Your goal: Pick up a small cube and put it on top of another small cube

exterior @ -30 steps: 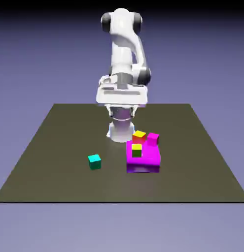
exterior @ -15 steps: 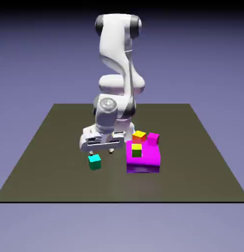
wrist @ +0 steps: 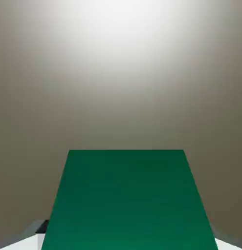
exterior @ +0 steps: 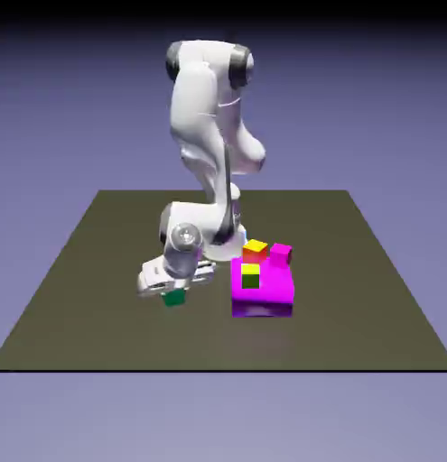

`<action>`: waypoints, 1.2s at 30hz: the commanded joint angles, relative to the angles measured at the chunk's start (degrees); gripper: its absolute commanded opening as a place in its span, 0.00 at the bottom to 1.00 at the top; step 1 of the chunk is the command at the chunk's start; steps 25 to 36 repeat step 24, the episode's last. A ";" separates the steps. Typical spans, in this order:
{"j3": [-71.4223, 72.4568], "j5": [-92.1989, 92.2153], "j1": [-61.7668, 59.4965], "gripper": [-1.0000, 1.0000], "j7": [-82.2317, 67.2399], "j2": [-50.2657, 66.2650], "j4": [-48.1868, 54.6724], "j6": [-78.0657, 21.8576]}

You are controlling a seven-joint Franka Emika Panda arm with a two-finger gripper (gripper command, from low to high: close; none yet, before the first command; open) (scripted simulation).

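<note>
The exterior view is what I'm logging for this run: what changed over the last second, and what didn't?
The arm swung from above the table's far middle down toward the exterior view's left, and the gripper came down over the green cube. In the hand view the cube fills the space between the jaws; whether they have closed is unclear. The cube has not been lifted. The magenta block and the small cubes on it stayed put.

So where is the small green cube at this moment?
In the exterior view the green cube sits on the table under the gripper, left of the magenta block; the hand view shows it large between the jaws.
</note>
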 commanded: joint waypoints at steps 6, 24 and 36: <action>7.42 9.60 6.71 0.00 5.89 -12.46 -2.40 -11.09; 18.86 24.33 16.72 1.00 14.61 -28.11 -12.29 -18.42; 18.86 24.33 16.72 1.00 14.61 -28.11 -12.29 -18.42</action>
